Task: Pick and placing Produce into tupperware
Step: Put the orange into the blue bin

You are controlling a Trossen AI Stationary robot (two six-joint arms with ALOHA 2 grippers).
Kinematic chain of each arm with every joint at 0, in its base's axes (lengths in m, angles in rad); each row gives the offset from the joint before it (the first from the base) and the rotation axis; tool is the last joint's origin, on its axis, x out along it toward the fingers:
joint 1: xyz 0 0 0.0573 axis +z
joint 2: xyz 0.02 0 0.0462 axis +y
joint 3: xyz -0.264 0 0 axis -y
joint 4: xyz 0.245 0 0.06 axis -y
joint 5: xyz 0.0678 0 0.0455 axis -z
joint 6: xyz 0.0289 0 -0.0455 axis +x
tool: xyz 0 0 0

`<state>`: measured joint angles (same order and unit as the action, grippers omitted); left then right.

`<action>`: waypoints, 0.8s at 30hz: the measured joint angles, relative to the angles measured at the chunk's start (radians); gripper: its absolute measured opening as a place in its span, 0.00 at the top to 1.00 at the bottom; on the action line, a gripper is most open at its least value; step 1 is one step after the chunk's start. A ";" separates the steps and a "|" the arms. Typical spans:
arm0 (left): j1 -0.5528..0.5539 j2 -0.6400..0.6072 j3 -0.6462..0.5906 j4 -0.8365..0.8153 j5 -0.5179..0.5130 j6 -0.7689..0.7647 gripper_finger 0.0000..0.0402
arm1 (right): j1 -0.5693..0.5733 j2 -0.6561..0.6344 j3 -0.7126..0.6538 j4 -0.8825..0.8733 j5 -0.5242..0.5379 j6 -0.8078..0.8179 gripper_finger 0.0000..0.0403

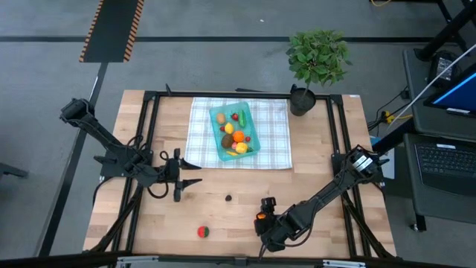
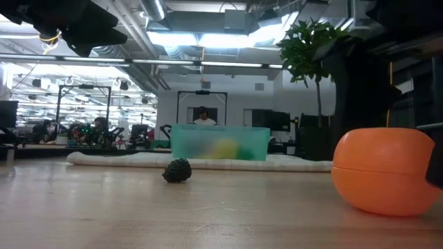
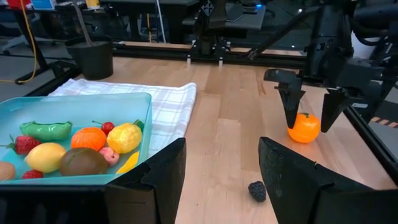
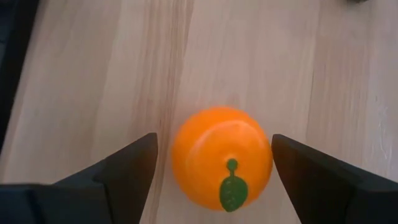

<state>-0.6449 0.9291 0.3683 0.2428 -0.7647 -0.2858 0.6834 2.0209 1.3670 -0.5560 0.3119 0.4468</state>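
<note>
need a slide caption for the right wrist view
Open right gripper straddling an orange with a green leaf on the wooden table, fingers not yet touching it.

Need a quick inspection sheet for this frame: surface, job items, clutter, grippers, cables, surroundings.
Surface: wooden table, checked cloth.
Job's things: teal container on cloth, holding produce; orange, red fruit, small dark fruit loose on the wood.
Clutter: potted plant at far corner.
Grippers: right gripper open, straddling orange; left gripper open, empty, beside cloth.
Cables: along arms, off right edge.
Surroundings: workstations, a person behind.
</note>
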 joint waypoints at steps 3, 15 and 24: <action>0.000 0.000 0.000 0.000 0.000 0.000 0.52 | 0.000 0.007 0.000 0.010 0.000 -0.001 0.21; 0.000 0.000 0.000 -0.003 0.000 0.000 0.52 | -0.003 0.058 0.000 0.033 0.000 -0.005 0.21; 0.000 0.000 0.000 -0.003 0.000 0.000 0.52 | -0.004 0.059 0.000 0.037 -0.001 -0.003 0.22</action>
<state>-0.6445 0.9291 0.3683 0.2394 -0.7647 -0.2855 0.6796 2.0800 1.3670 -0.5192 0.3107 0.4435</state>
